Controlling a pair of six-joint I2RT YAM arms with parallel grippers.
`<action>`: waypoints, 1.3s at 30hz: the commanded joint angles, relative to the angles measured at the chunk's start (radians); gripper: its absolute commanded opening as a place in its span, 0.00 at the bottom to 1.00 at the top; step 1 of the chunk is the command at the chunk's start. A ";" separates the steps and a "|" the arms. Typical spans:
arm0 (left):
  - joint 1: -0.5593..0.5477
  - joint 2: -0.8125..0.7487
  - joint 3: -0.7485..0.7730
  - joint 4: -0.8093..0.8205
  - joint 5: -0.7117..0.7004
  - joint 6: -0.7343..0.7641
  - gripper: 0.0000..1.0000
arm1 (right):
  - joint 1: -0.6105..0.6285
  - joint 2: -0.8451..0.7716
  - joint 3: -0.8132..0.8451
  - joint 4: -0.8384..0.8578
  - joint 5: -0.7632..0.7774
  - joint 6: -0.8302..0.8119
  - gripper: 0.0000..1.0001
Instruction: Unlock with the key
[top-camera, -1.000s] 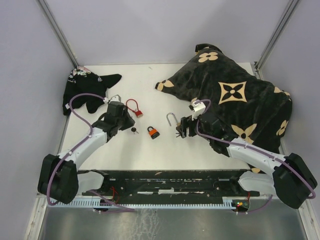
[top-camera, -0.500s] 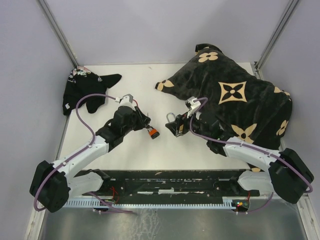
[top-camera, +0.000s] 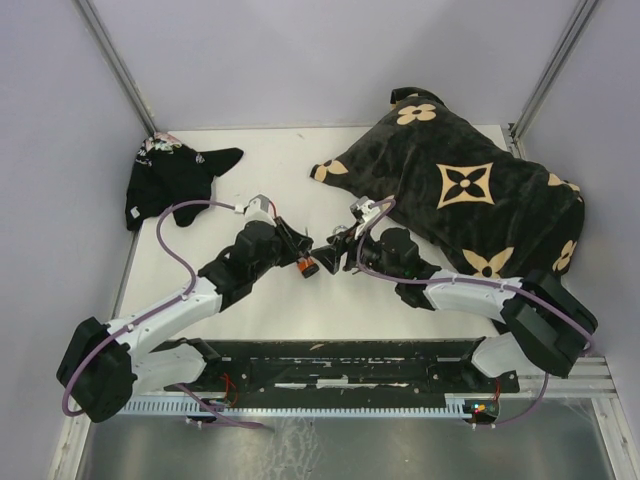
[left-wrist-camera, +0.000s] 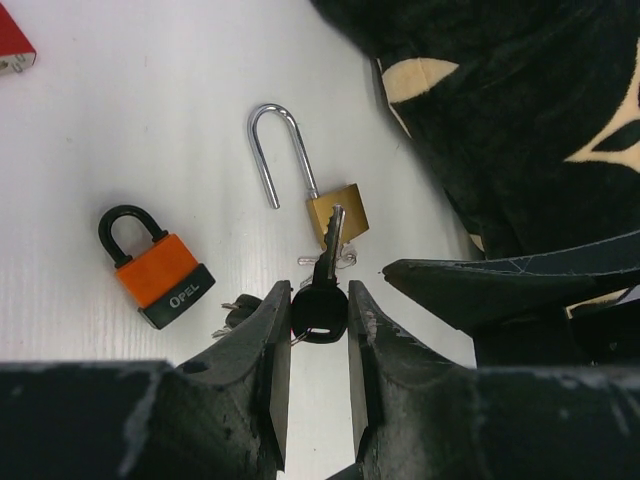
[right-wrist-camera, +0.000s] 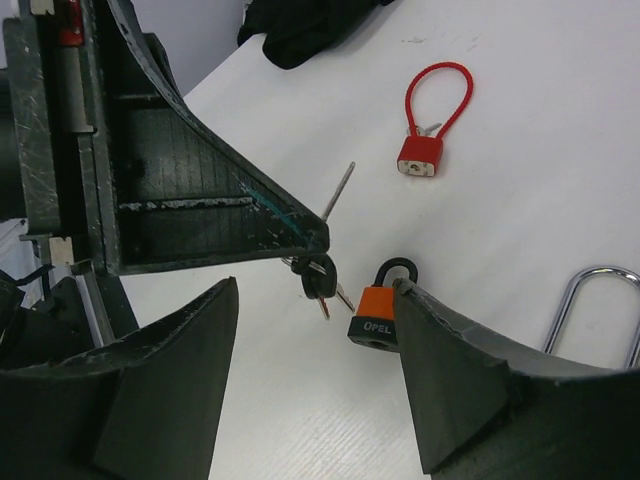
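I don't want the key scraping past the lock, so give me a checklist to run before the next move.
1. Left hand pinching the key by its black head: ok.
2. Shackle of the orange padlock shut, so it needs unlocking: ok.
3. Right hand steadying the orange padlock: not ok; the hand is open and the lock lies loose.
4. Blade lined up with the orange padlock: not ok; it points toward the brass padlock.
5. Keyhole facing the key: cannot tell.
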 joint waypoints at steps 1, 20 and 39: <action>-0.012 -0.020 -0.024 0.080 -0.047 -0.129 0.12 | 0.013 0.029 0.020 0.172 0.029 0.025 0.70; -0.025 -0.035 -0.018 0.088 -0.035 -0.143 0.12 | 0.021 0.026 -0.111 0.339 0.087 0.034 0.61; -0.042 0.003 0.002 0.108 -0.021 -0.217 0.12 | 0.022 0.135 -0.098 0.489 0.034 0.016 0.58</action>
